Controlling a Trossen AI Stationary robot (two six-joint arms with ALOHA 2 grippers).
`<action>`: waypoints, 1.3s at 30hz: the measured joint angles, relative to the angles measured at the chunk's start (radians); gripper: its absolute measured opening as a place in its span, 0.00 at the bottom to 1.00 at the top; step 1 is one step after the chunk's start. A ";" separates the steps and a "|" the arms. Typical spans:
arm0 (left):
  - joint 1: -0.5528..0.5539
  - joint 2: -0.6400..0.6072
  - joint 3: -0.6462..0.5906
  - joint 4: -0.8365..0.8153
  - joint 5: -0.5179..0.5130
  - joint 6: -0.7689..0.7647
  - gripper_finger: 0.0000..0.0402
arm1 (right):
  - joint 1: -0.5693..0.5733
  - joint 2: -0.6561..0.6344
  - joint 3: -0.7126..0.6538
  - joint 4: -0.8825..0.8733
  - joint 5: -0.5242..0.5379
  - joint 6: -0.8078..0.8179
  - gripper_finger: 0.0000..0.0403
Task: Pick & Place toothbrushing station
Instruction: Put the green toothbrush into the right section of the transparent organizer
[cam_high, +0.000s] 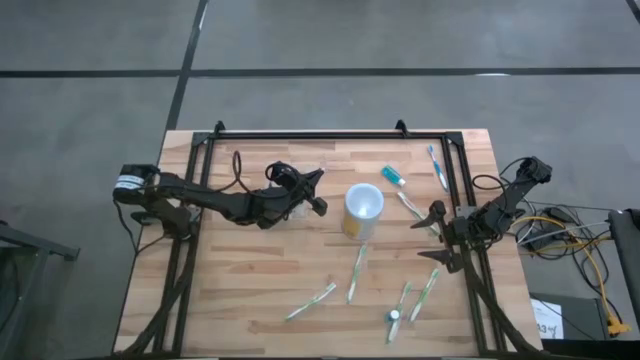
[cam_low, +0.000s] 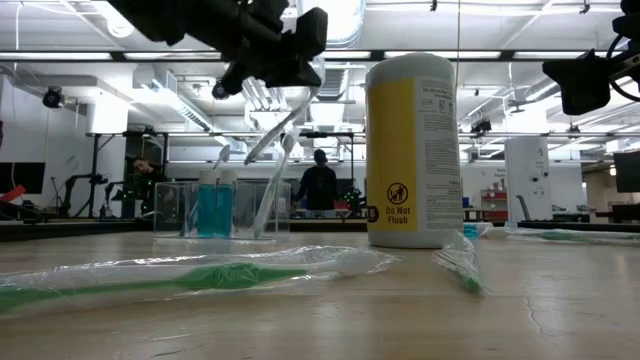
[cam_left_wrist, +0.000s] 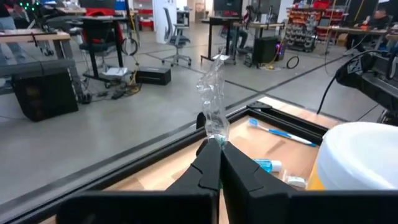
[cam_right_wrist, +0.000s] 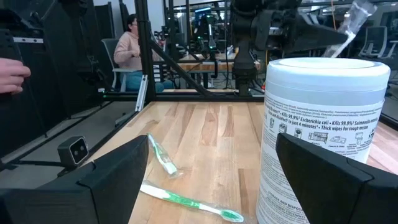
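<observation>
The left tool hangs above the counter, clenched on a crumpled clear wrapper that sticks up past its fingertips. In the low view a wrapped toothbrush slants down from that tool towards the station, a clear holder standing far back on the counter with two white-capped blue tubes in it. From above, the station cannot be made out against the wood. The right tool waits released, fingers wide apart, near the counter's right edge, facing the yellow wipes canister in the middle. Green wrapped toothbrushes lie scattered on the near half; a blue one lies at the far right corner.
</observation>
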 joint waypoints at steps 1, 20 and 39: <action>0.000 0.005 -0.011 0.033 0.000 0.014 0.01 | 0.000 0.000 0.000 0.000 0.000 0.000 0.87; 0.061 0.014 -0.128 0.158 0.086 0.009 0.01 | 0.000 0.000 0.000 0.000 0.000 0.000 0.86; 0.060 0.005 -0.218 0.151 0.217 -0.090 0.03 | 0.000 0.000 0.000 0.000 0.000 0.000 0.87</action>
